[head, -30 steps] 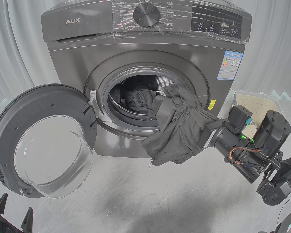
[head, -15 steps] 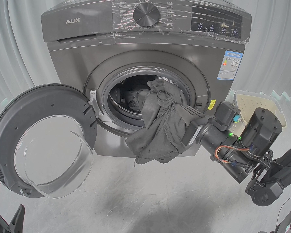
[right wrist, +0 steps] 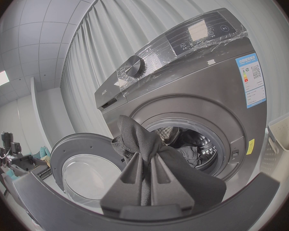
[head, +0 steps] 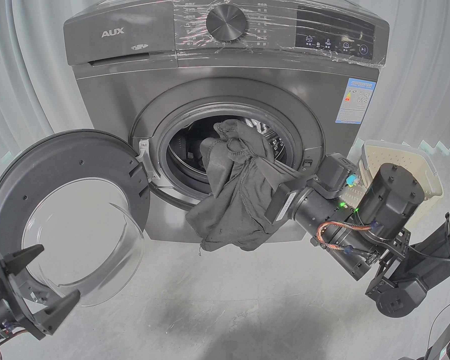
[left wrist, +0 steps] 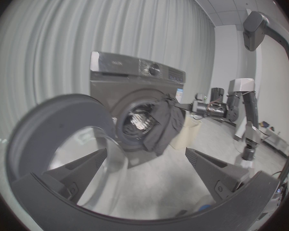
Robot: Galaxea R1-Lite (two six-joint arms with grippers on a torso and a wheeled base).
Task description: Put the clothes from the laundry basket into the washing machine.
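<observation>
My right gripper is shut on a dark grey garment, which hangs in front of the open drum mouth of the grey washing machine. The garment's top sits at the mouth's upper edge and its lower part drapes over the front rim. More dark clothes lie inside the drum. The cream laundry basket stands to the right of the machine, behind my right arm. My left gripper is open and holds nothing, low at the left in front of the door.
The round machine door with its glass bowl is swung fully open to the left. Bare grey floor lies in front of the machine. A pleated curtain hangs behind it.
My right arm has carried the garment left and closer to the drum mouth. My left gripper has risen from the bottom left corner and turned sideways.
</observation>
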